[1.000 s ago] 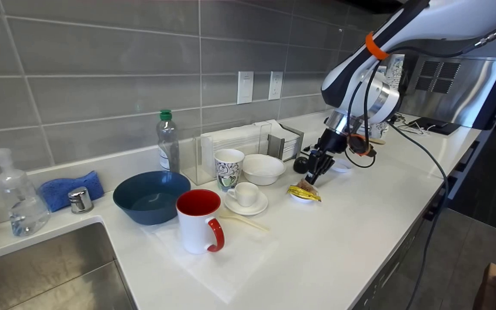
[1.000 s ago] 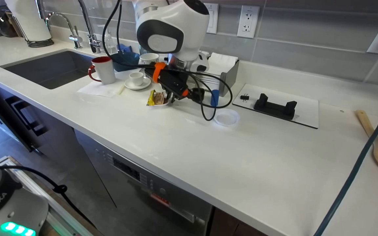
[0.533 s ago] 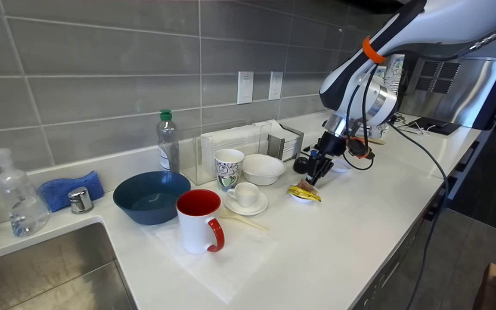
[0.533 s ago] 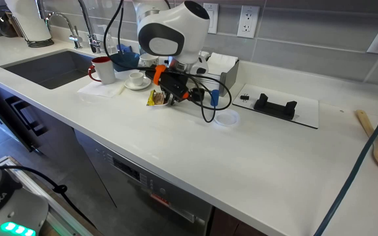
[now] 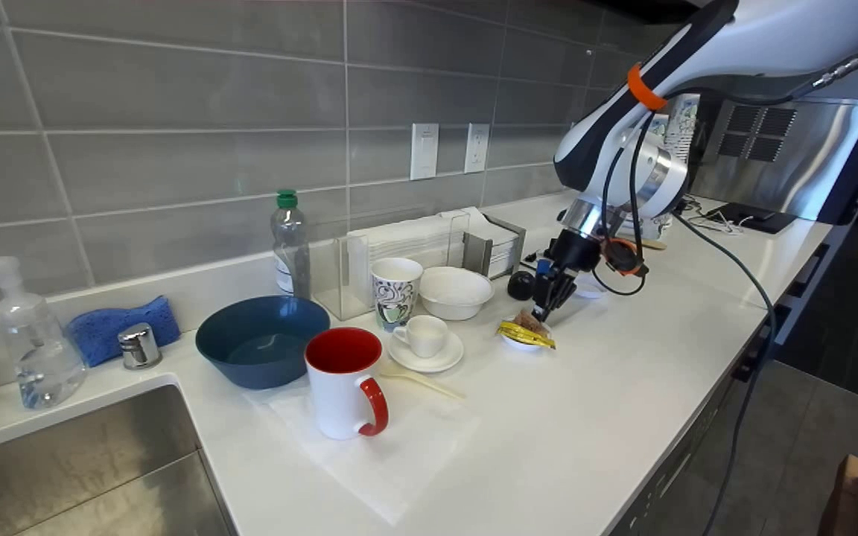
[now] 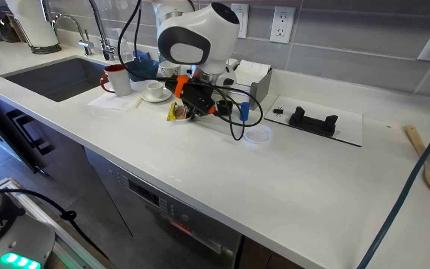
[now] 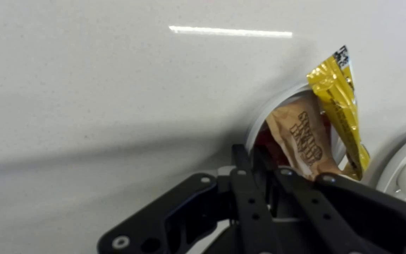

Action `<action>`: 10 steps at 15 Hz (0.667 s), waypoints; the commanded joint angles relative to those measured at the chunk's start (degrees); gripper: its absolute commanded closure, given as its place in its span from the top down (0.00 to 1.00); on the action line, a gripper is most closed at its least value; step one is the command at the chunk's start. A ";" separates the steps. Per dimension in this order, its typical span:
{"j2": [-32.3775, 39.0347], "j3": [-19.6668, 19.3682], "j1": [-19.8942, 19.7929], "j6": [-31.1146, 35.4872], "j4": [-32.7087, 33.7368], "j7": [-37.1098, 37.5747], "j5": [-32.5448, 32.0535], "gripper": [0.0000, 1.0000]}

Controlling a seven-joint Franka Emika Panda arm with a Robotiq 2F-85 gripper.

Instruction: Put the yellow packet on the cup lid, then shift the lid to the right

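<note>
- Pinches the rim of the cup lid (image 7: 260, 115) in the claw (image 7: 251, 152).
- Has the yellow packet (image 7: 340, 110) lying across the opposite edge, apart from the claw.

A red-handled mug (image 5: 341, 391) beside a dark-blue bowl (image 5: 261, 342), white cup (image 5: 427, 339) on a saucer (image 5: 429, 364)

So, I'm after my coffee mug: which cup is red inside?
The tall white mug with the red handle. The small cup on the saucer and the patterned cup beside the white bowl both look white inside.
</note>
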 commanded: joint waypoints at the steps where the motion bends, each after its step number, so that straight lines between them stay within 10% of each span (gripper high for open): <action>1: 1.28 0.55 -1.15 -1.82 1.60 -1.57 0.39 0.09; 10: 1.44 0.47 -1.29 -2.82 2.00 -1.59 0.41 0.00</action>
